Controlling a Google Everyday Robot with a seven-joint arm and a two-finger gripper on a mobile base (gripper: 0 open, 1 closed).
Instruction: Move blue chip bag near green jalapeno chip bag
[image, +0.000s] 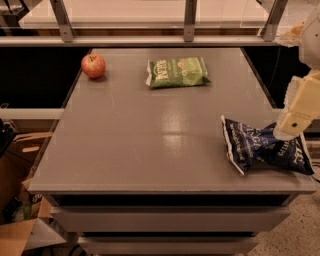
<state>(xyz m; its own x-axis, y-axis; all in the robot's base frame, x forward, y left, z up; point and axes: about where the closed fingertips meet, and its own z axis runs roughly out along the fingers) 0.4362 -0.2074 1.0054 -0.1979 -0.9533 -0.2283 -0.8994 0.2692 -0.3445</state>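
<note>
The blue chip bag (255, 148) lies crinkled at the table's front right corner, with its right end at the table's edge. The green jalapeno chip bag (177, 71) lies flat at the back middle of the grey table (150, 140), far from the blue bag. My gripper (286, 132) comes down from the right edge of the view on a cream-coloured arm. It hovers above the upper right part of the blue bag. Its tip is clear above the bag.
A red apple (93, 65) sits at the back left of the table, left of the green bag. Cardboard boxes (20, 200) stand on the floor at the lower left. A metal rail (150, 40) runs behind the table.
</note>
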